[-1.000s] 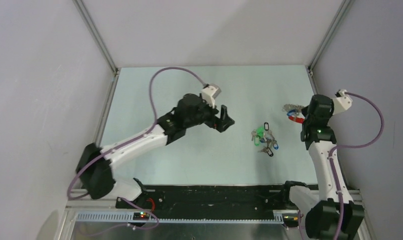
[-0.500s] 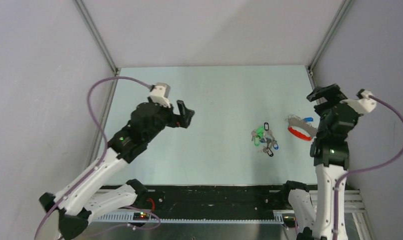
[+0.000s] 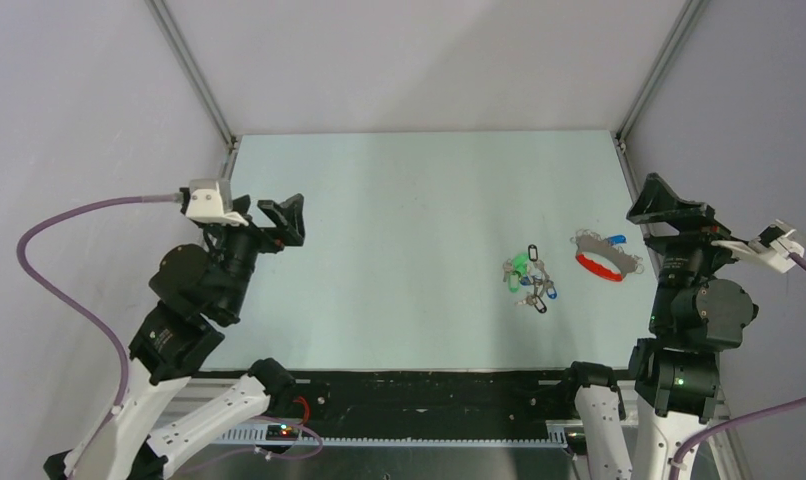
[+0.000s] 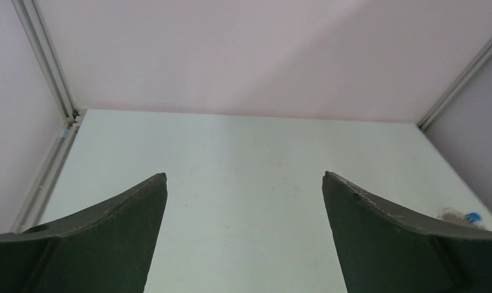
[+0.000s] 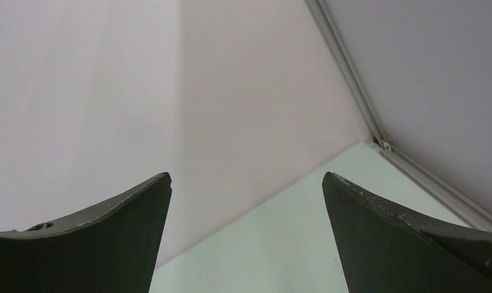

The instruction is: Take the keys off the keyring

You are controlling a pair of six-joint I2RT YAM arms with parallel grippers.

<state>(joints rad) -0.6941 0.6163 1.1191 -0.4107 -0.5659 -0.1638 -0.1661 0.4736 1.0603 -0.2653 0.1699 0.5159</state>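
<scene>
— How do the jaws stand?
— Left jaws spread wide, holding nothing; right jaws the same, both up off the table [image 3: 409,200].
— And the keyring?
— The keyring [image 3: 599,268] lies flat just left of the right jaws, untouched, keys [image 3: 584,240] in a separate pile to its left, well apart from the left jaws.

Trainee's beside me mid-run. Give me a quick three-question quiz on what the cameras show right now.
1. True or false: the right gripper is shut on the keyring.
2. The keyring's plastic tag is: A green, B blue, C yellow.
3. Fill in: the left gripper has its jaws ____, with nothing between them.

Key: 1 false; the keyring lies on the table, apart from both grippers. 2 B. 3 open.
</scene>
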